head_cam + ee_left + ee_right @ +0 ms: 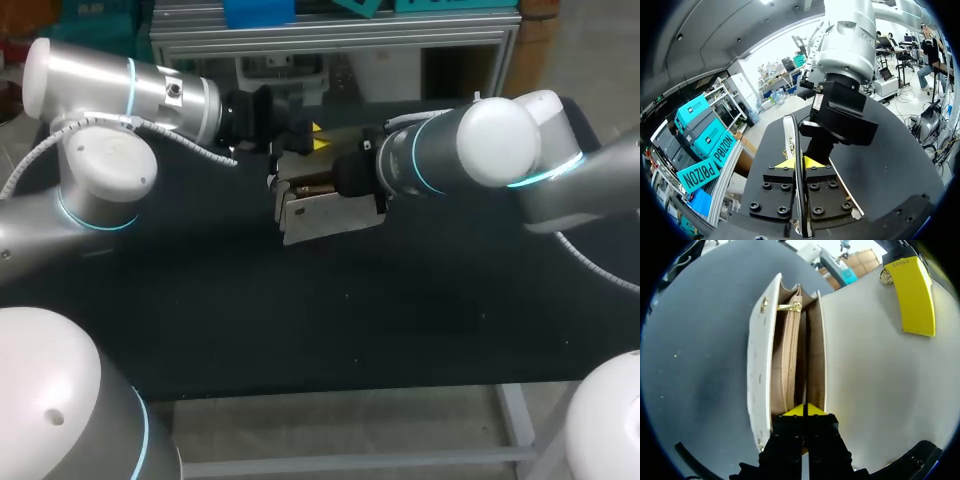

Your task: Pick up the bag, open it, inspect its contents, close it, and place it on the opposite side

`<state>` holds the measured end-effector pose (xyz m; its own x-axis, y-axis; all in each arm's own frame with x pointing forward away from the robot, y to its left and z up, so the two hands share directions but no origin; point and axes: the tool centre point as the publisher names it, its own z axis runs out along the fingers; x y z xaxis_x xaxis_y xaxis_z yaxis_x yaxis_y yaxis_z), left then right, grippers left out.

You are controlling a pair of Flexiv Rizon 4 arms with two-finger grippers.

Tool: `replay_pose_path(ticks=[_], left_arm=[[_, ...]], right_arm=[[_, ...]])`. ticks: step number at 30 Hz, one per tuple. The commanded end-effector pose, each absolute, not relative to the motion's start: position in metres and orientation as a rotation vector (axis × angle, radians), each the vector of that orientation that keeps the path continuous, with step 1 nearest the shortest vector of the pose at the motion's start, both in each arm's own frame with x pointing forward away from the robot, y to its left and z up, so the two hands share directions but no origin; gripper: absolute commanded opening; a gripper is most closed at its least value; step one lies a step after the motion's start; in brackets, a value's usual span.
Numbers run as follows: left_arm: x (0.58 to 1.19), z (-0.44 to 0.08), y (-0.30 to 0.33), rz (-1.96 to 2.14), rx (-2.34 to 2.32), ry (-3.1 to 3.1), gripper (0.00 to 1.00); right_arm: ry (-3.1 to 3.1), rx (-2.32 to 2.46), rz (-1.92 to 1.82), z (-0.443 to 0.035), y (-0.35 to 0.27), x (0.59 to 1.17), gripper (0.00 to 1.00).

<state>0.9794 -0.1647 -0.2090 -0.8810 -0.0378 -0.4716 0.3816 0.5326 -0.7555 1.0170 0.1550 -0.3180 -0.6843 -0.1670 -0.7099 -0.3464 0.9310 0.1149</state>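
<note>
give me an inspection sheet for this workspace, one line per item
surface: black table top, a few pale specks
job's things: cream leather bag with gold zip at mid-table between both grippers; flap swung open, tan lining showing
clutter: nothing seen
grippers: left gripper shut on the flap's edge; right gripper shut on the bag's inner wall, as far as shows
cables: white ribbed cable along the left arm; another by the right arm
surroundings: nothing seen reaching over the table
</note>
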Motion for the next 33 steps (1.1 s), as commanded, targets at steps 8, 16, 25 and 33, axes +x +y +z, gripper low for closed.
replay_pose_path(ticks=[8,16,25,33], left_arm=[[0.974,-0.206,-0.163,-1.322,0.302,2.304,0.0],[0.973,-0.205,-0.162,-1.33,0.295,2.292,0.0],[0.969,-0.201,-0.161,-1.344,0.299,2.255,0.0],[0.967,-0.201,-0.16,-1.356,0.316,2.24,0.0]], right_arm=[[2.43,-0.377,0.264,-0.327,0.155,1.021,0.0],[2.417,-0.382,0.263,-0.319,0.153,1.016,0.0],[2.474,-0.421,0.271,-0.33,0.155,1.013,0.0],[2.525,-0.439,0.245,-0.335,0.154,1.014,0.47]])
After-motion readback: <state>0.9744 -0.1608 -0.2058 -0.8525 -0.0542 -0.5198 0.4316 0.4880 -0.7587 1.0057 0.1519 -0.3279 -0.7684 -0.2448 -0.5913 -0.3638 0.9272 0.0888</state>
